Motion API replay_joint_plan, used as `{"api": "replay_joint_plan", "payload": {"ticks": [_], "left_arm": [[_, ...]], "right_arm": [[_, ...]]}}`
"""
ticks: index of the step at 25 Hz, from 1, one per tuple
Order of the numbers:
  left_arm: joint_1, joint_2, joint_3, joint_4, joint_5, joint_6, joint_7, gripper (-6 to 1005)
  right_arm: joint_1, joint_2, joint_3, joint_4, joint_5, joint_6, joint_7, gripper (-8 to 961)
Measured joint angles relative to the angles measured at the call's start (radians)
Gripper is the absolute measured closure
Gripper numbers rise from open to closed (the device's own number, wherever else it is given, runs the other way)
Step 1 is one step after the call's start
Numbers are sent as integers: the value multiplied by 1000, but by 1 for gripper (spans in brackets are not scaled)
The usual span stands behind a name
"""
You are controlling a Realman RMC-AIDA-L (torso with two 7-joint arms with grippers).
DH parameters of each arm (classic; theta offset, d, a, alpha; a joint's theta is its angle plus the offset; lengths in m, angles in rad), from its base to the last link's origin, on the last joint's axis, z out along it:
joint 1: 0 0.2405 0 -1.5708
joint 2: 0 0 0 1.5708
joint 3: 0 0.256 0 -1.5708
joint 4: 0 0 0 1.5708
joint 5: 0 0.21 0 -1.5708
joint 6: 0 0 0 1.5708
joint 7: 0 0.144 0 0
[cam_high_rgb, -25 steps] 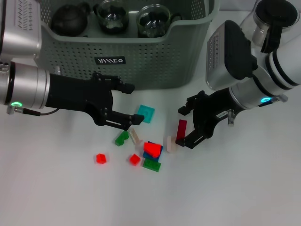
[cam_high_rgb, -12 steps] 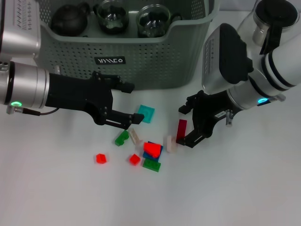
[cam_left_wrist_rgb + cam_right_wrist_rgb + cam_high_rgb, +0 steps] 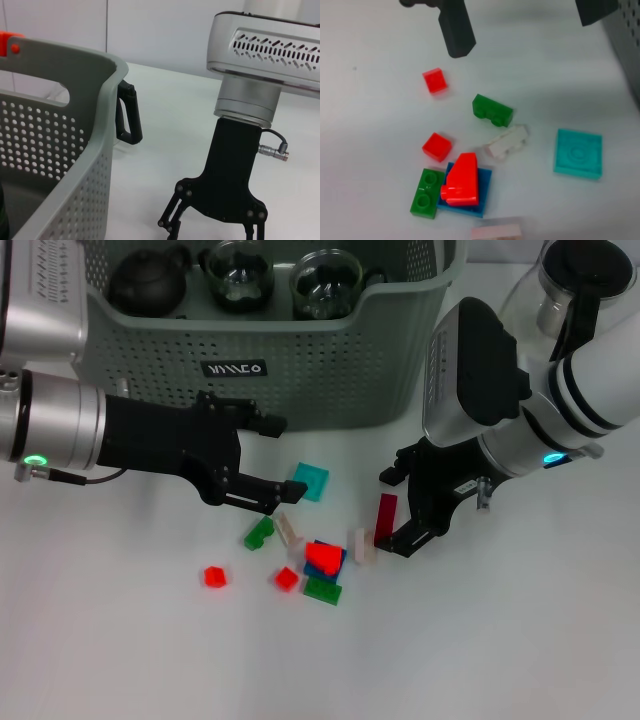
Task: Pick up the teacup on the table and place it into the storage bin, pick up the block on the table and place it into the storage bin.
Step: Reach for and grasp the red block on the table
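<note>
Open near a dark red block (image 3: 386, 517) standing upright, my right gripper (image 3: 392, 512) sits low over the table (image 3: 520, 640) beside the scattered bricks. Left gripper (image 3: 275, 462) hovers spread open before the storage bin (image 3: 330, 360), which holds a dark teapot and glassware (image 3: 325, 285).
</note>
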Motion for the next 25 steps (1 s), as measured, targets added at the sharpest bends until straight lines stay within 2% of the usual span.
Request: {"api": "replay_joint_plan", "payload": {"ticks": [6,12,22,25], "left_arm": [[0,0,0,-7,0,-3,0,148],[0,0,0,-9,0,-5,0,148],[0,2,0,-10,4,-8,1,149],[0,2,0,-14,4,-8,3,150]], "right_arm": [[-1,1,-17,1,5,9,4,20],[-3,1,-87,1,29,47,38,22],[-5,0,-93,-2,40,47,71,43],[-5,-2,-100,-2,41,48,84,170]]}}
